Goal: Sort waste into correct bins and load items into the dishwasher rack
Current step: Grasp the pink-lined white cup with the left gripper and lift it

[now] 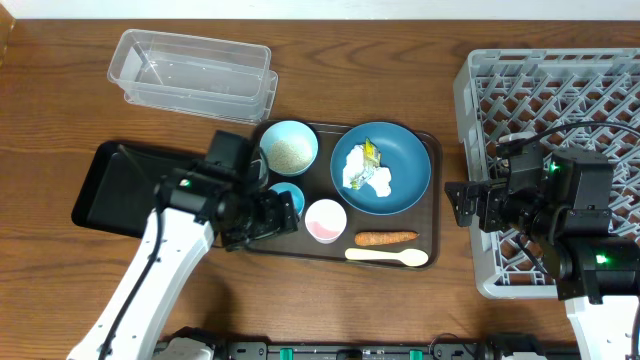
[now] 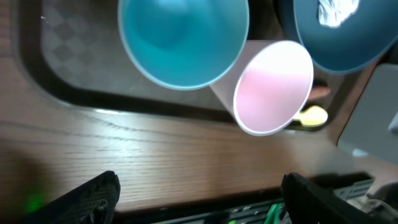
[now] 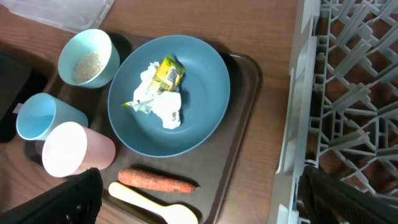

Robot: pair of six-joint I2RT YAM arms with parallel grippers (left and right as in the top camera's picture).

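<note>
— Our left gripper (image 2: 199, 200) hung low over the table (image 2: 155, 149), fingers spread wide and holding nothing. Just ahead of it we saw the blue cup (image 2: 183, 37) and the pink cup (image 2: 273, 87), close together on the tray (image 2: 74, 74).

— Our right gripper (image 3: 202, 200) was also apart and empty. Nearest it we saw the carrot (image 3: 157, 180) and the spoon (image 3: 149, 202). Beyond those was the blue plate (image 3: 199, 81) carrying a wrapper (image 3: 166, 73). The dishwasher rack (image 3: 348, 93) stood close beside the gripper.

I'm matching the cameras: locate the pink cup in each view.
Overhead: pink cup, lower centre.
Left wrist: pink cup, centre right.
Right wrist: pink cup, lower left.
Shared landmark: blue plate, up and right of it in every view.
</note>
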